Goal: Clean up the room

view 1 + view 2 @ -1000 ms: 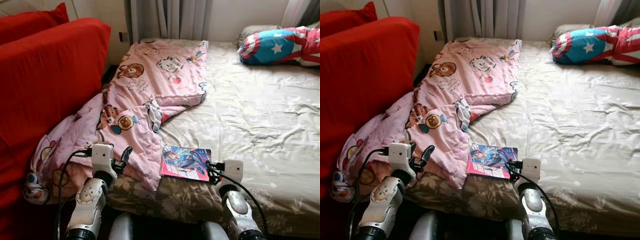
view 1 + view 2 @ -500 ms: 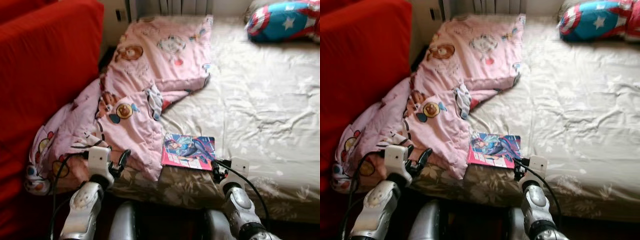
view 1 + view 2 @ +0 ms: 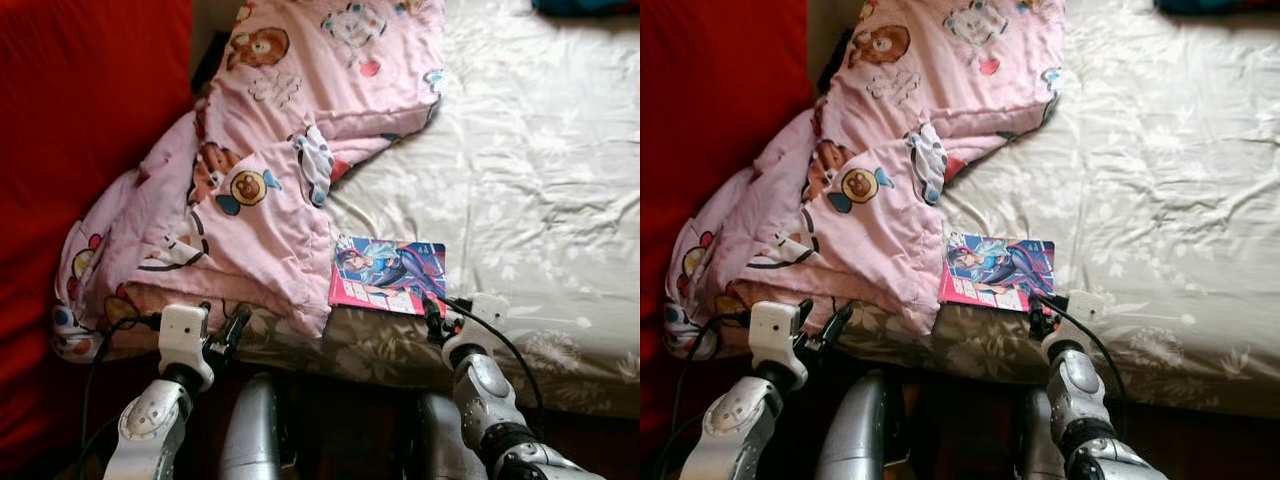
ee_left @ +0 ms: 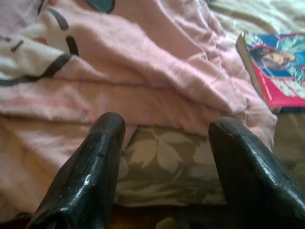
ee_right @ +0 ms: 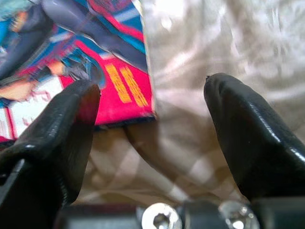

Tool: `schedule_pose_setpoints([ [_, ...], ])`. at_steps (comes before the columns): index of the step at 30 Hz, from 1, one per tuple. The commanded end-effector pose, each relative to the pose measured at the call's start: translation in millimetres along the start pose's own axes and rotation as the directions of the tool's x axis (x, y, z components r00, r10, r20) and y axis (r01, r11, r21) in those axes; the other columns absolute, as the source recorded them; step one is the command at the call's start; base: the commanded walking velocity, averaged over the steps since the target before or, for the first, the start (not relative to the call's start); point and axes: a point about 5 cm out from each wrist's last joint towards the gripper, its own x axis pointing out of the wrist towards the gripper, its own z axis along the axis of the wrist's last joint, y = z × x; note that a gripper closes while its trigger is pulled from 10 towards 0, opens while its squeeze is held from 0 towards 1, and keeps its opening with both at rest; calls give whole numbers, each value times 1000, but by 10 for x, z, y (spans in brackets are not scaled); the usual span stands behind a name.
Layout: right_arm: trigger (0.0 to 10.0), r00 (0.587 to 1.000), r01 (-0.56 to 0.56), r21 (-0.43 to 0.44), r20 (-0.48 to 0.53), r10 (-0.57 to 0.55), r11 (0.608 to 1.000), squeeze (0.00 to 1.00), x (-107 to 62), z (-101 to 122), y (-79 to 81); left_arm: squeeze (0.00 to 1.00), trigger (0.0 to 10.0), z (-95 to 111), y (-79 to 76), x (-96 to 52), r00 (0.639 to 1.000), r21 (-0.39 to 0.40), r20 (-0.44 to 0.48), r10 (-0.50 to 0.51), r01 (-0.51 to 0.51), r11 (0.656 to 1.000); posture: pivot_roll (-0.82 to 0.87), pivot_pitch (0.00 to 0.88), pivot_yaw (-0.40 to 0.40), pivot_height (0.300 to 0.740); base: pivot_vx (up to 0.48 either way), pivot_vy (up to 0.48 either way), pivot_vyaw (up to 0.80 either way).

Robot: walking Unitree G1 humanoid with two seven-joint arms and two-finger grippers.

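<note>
- Book (image 3: 388, 275) lies at lower centre on the bed (image 3: 540, 180) — its edge beside the pink blanket (image 3: 270, 170).
- Right gripper (image 5: 152, 143) — jaws wide apart, empty, at the book's near corner.
- Left gripper (image 4: 164, 157) gapes empty below the blanket's edge.

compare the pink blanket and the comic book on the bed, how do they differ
The pink blanket is soft and crumpled, with cartoon animal prints; the comic book is flat, stiff and glossy, blue and red. The blanket sprawls along the bed's left side and spills over its edge; the far smaller book lies wholly on the sheet near the front edge. Both rest on the bed, the book beside the blanket's edge.
</note>
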Motion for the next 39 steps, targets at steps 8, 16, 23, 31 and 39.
schedule_pose_setpoints([
  [8,10000,1000,-12,60,3,12,998,0,-47,-90,0,0,10000,-19,63,-105,999,24,-41,30,-29,999,199,355,99,600,0,0,0],
  [16,10000,986,-7,39,165,0,999,0,-14,160,-12,0,10000,15,47,-111,998,18,-43,37,-36,999,199,347,99,600,0,0,0],
  [23,10000,990,-21,56,142,12,998,0,-15,124,-12,0,10000,30,48,-113,998,19,-43,35,-34,999,202,341,100,600,0,0,0],
  [31,10000,994,-62,158,97,47,986,0,-1,67,33,0,10000,10,76,-182,997,24,-57,48,-47,999,220,329,103,600,0,0,0],
  [39,10000,998,-31,221,58,18,975,0,-24,-7,-43,0,10000,-45,112,-241,995,31,-80,67,-65,997,224,323,101,600,0,0,0],
])
